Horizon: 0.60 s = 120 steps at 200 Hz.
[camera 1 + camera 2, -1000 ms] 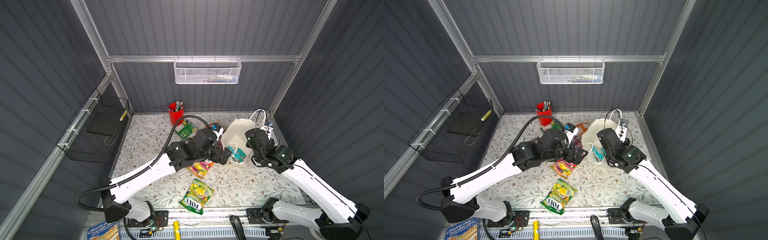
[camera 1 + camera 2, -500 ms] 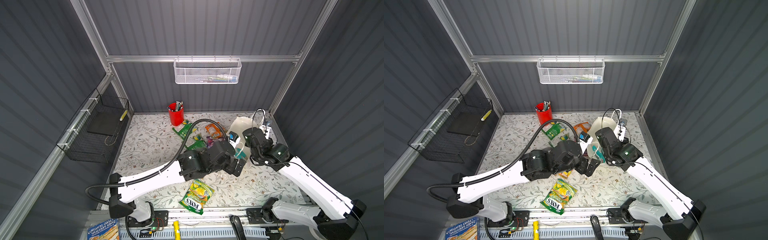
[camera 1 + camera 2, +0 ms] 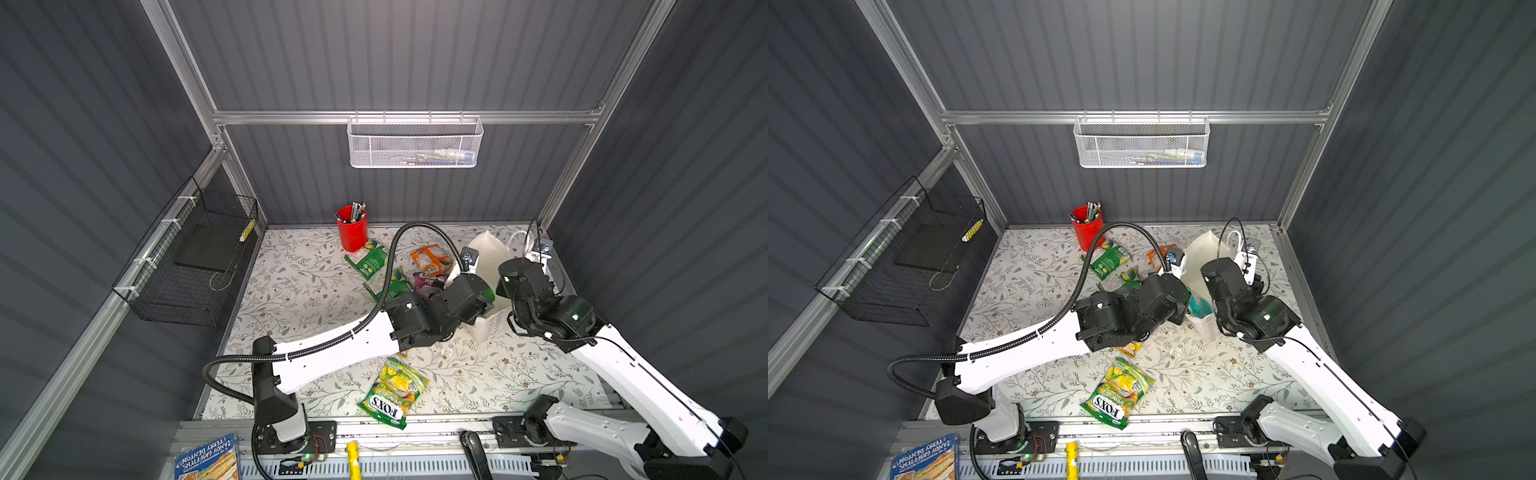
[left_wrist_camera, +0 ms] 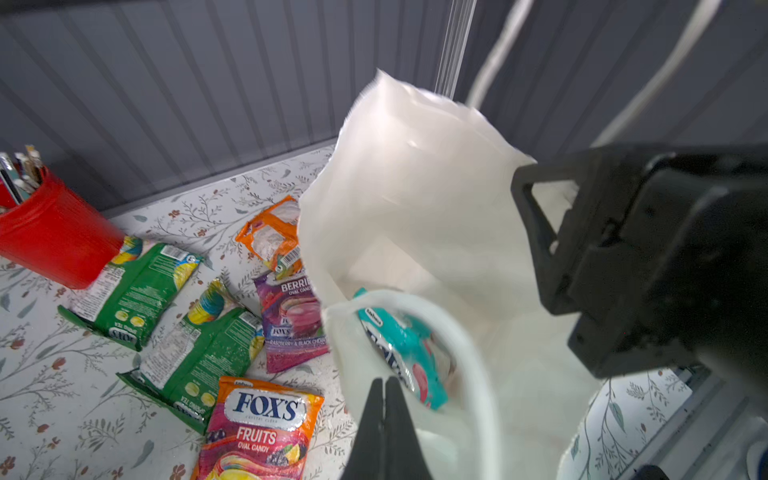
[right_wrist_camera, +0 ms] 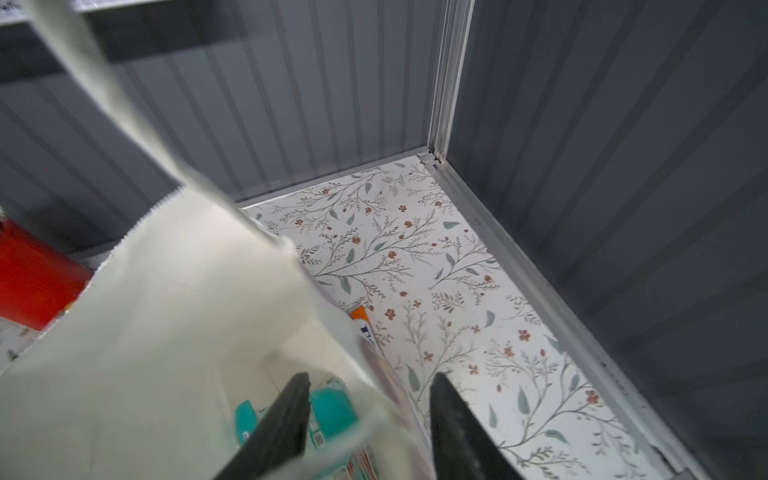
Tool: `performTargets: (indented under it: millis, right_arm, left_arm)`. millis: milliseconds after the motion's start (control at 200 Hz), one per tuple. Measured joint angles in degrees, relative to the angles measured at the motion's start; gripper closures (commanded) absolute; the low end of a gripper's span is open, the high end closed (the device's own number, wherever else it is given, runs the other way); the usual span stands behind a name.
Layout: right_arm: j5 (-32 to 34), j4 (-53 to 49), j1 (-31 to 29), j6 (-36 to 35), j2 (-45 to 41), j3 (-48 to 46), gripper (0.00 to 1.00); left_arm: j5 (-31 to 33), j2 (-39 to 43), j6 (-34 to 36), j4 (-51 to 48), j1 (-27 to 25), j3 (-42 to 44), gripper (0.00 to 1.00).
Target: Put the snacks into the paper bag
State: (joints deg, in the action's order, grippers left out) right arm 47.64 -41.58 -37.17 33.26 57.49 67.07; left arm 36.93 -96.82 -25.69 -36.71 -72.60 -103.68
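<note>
The white paper bag (image 3: 490, 253) (image 3: 1204, 253) stands open at the back right with a teal snack (image 4: 405, 345) (image 5: 332, 405) inside. My left gripper (image 4: 384, 380) is shut on the bag's near rim (image 4: 345, 316), beside a cord handle. My right gripper (image 5: 370, 399) is open and straddles the bag's right wall (image 5: 166, 291), one finger inside and one outside. On the table lie a green FOX'S snack (image 3: 392, 392) at the front, two green ones (image 3: 368, 259) (image 4: 199, 357), an orange one (image 3: 430, 259), a purple one (image 4: 291, 320) and a pink-yellow one (image 4: 257, 432).
A red cup of pens (image 3: 352, 232) stands at the back next to the green packets. A white mesh basket (image 3: 415, 143) hangs on the back wall and a black wire basket (image 3: 195, 262) on the left wall. The right wall and corner post (image 5: 440, 104) are close behind the bag.
My left arm swung right from the packets to the bag and its gripper shut on the rim. My right gripper, shut on the bag before, has opened.
</note>
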Motion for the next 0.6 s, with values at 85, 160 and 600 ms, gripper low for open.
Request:
performTargets:
  millis: [85,160,600]
  right_arm:
    - [-1.9,0.0,1.3,-1.1,-1.4,0.1,0.09]
    - [-3.3,-0.5,2.5,-2.3,-2.1,0.3,0.05]
    - [-12.9,-10.1,3.1,2.7,-1.0,2.9,0.23]
  left_arm:
    - [0.2,0.4,0.2,-0.2,1.6,-0.1,1.0]
    - [0.1,0.6,0.2,-0.2,2.8,0.2,1.0]
    - [-2.0,3.0,0.2,2.1,4.0,4.5,1.0]
